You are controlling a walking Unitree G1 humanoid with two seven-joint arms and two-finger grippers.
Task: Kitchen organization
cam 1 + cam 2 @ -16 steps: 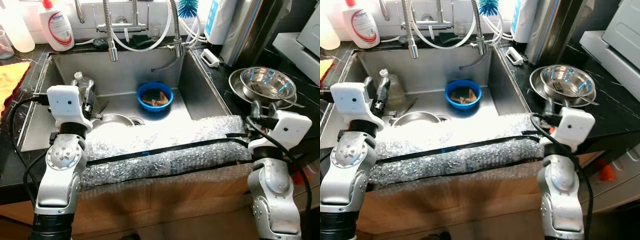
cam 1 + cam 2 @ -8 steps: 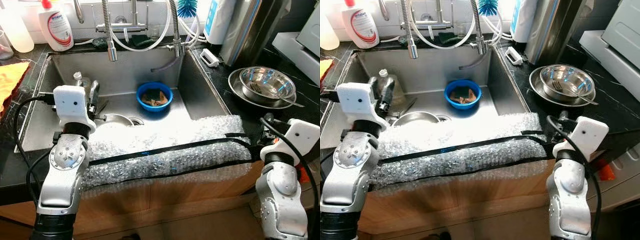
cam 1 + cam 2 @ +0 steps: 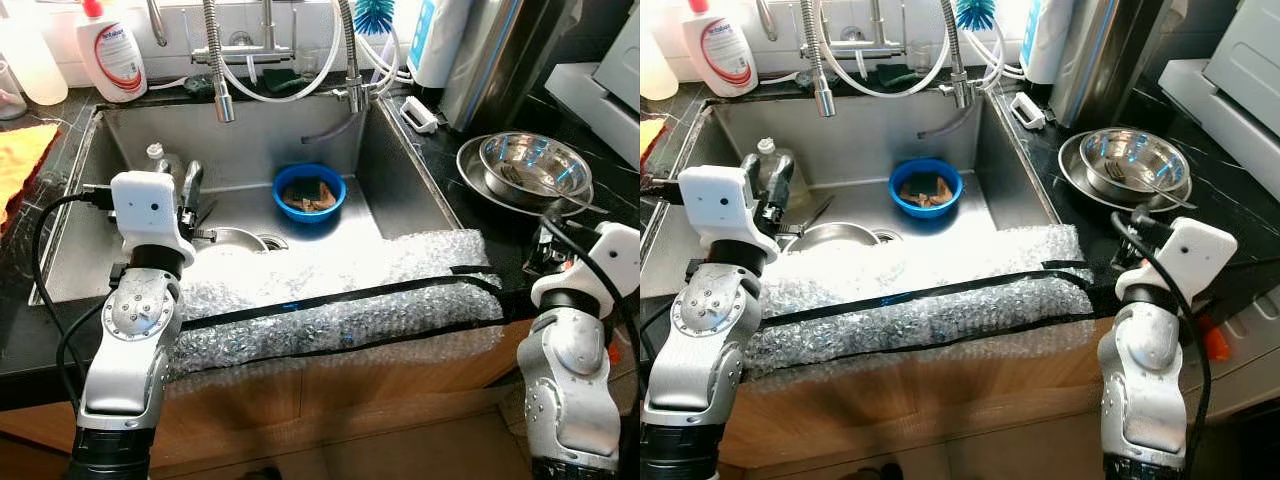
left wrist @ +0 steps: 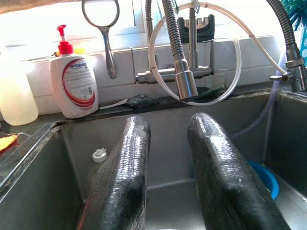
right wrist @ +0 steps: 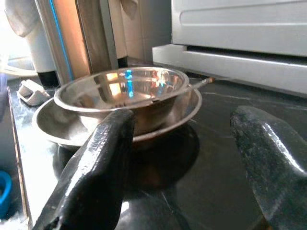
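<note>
**A:** What's on your left side?

**B:** I've got the left gripper [image 4: 165, 177] hanging over the left end of the sink [image 3: 400, 190], fingers [image 4: 122, 177] parted a little with nothing between them. Just past them, at about 11 o'clock, there's a clear plastic bottle [image 3: 158, 163] standing in the sink. A steel bowl [image 3: 232, 240] sits on the sink floor right beside my wrist.

**A:** And toward the middle?

**B:** A blue bowl [image 3: 310, 192] with brown scraps in it, at 1 o'clock from that gripper, well apart from it. The spring faucet [image 4: 180, 62] hangs down at 12 o'clock. A soap bottle [image 4: 75, 81] with a red pump stands on the back ledge. Bubble wrap [image 3: 340, 300] taped with black strips pads the sink's front edge, lying between me and the basin.

**A:** Right side?

**B:** The right gripper [image 5: 187, 163] is low over the black counter [image 5: 216, 110], fingers [image 5: 93, 167] spread wide, empty. Dead ahead at 12 o'clock is a steel mixing bowl [image 5: 122, 93] nested on a steel plate [image 5: 53, 127], near but not touching. A utensil handle [image 5: 199, 84] pokes out over the rim. A tall steel appliance [image 3: 500, 55] stands behind them.
</note>
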